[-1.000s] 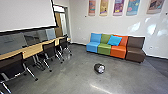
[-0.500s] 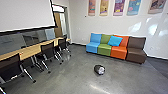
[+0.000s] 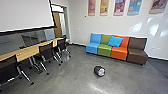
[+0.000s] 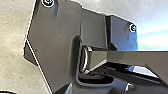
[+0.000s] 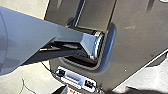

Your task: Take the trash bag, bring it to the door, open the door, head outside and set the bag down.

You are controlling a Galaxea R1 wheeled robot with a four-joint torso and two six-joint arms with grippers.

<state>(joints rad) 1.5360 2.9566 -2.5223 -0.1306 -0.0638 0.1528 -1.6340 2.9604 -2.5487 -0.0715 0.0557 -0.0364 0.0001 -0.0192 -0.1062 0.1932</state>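
Bag [image 3: 99, 71], seemingly well beyond jaws

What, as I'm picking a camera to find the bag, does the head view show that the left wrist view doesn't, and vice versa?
Head view: a dark bag, presumably the trash one, before a row of colored seats with a blue cushion; a long table, black chairs and a white screen.

Left wrist view: the robot's dark plate and jointed bar.

Both: floor, as far as I can tell.
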